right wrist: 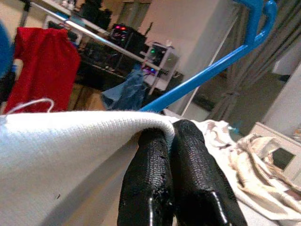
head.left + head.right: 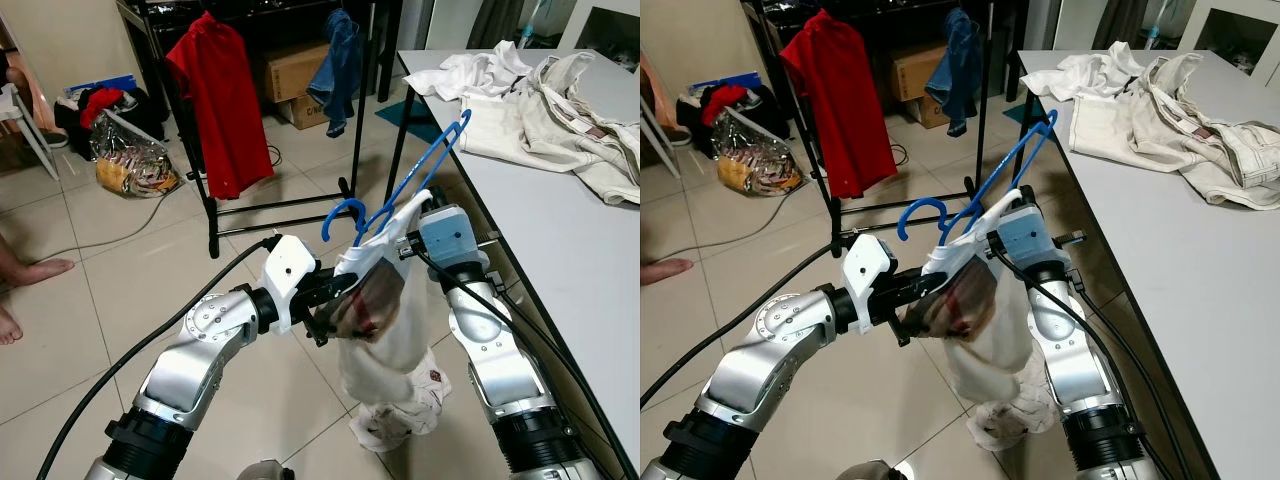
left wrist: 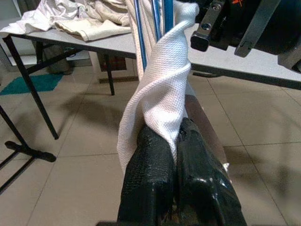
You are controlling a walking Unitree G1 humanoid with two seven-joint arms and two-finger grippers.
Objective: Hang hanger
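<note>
Blue plastic is what the hanger (image 2: 420,175) is made of; it is thin, with a curved hook (image 2: 343,214) at its lower end, and it is held tilted in the air above the floor, beside the near edge of the counter (image 2: 590,250). A white garment (image 2: 385,330) with a dark reddish print is draped on it and hangs down in a bunch, and its lower end reaches the tiled floor (image 2: 120,300). The fabric is twisted around the blue bars, as is seen in the left wrist view.

The left tool (image 2: 322,312) is reached in from the left with the forearm nearly level, and its two black fingers (image 3: 155,179) are closed on a fold of the white garment. The right tool (image 1: 175,134) is raised from below beside the counter edge, and its fingers are pressed together on the garment's edge just under a blue bar of the hanger.

Behind both arms a black clothes rack (image 2: 360,120) is seen, with a red shirt (image 2: 218,95) and a blue denim piece (image 2: 338,65) hung on it. Pale crumpled clothes (image 2: 540,105) lie at the far corner of the counter.
</note>
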